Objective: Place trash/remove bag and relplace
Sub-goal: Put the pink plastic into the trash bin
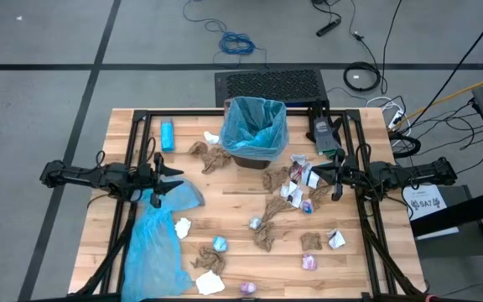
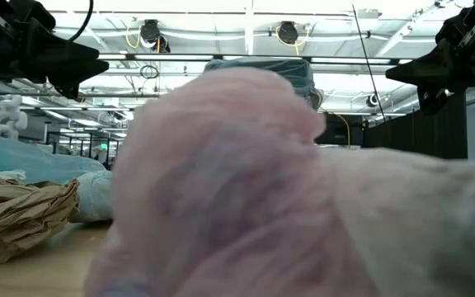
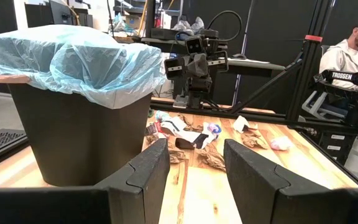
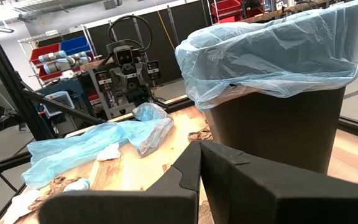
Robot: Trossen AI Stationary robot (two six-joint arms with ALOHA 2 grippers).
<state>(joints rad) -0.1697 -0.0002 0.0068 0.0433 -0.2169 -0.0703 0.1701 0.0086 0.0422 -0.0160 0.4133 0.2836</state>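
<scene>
Fingers of the left gripper (image 3: 194,177) stood apart with nothing between them, while the right gripper (image 4: 199,163) had its fingers pressed together and empty. Seen from above, both arms hovered over a wooden table (image 1: 233,267), the left gripper (image 1: 164,176) toward the table's left edge and the right gripper (image 1: 329,174) toward its right, facing each other across the middle.

Between them, toward the far edge, stood a dark bin (image 1: 255,127) lined with a light-blue bag (image 3: 79,59) folded over its rim. The trash (image 1: 268,232) lay scattered over both halves of the table: brown paper wads, white bits, and a few pink and blue wrappers. A loose spare blue bag (image 1: 156,243) sprawled flat just below the left gripper. A small solid blue oblong (image 1: 168,135) sat apart, left of the bin. A pink wrapper (image 2: 246,181) filled most of the low view.

No scrap was held, so the work seemed to be at its start: collecting scraps into the bin. It would likely go best with each arm taking the pieces on its own side, the right one opening first, coming straight down on a single wad, closing firmly on the crumpled bulk, and releasing well above the bin's mouth so the liner is not dragged off the rim.
</scene>
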